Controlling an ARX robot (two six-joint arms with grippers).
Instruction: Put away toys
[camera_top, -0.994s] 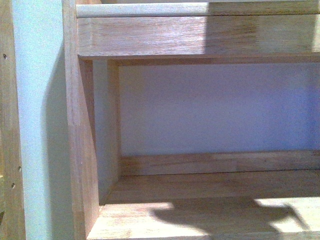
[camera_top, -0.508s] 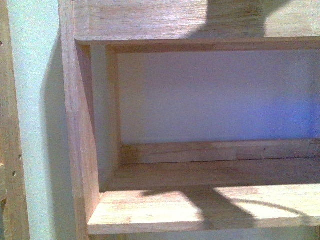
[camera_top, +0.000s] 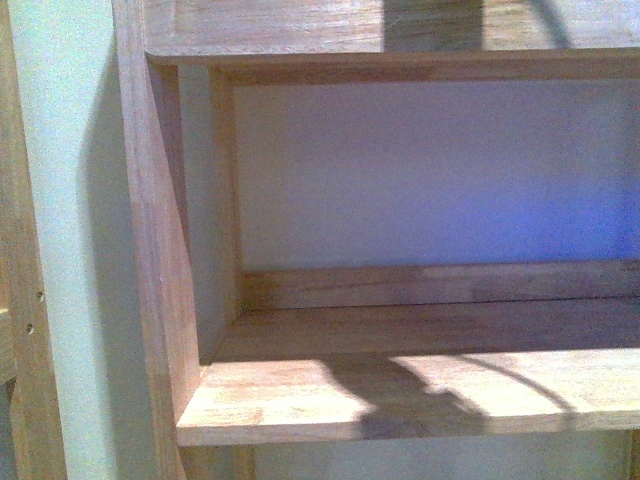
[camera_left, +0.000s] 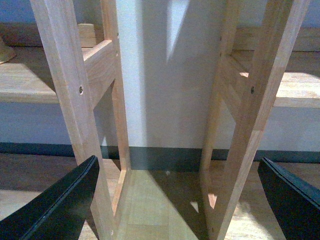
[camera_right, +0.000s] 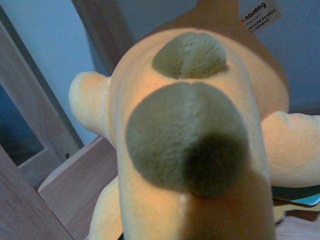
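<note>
Plush toy (camera_right: 190, 140), orange-yellow with olive patches, fills your right wrist view beside a wooden shelf frame (camera_right: 30, 115). It looks soft, light and squashy; grip the body. Right end effector unseen, state unclear. Left end effector (camera_left: 180, 200) gapes apart, holding nothing.

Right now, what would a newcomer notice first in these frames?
The orange-yellow plush toy fills the right wrist view, two olive-green patches on it and a white tag by its top edge. In the front view a bare wooden shelf carries curved shadows. The left pincer is open, its dark fingers flanking two wooden shelf frames.
</note>
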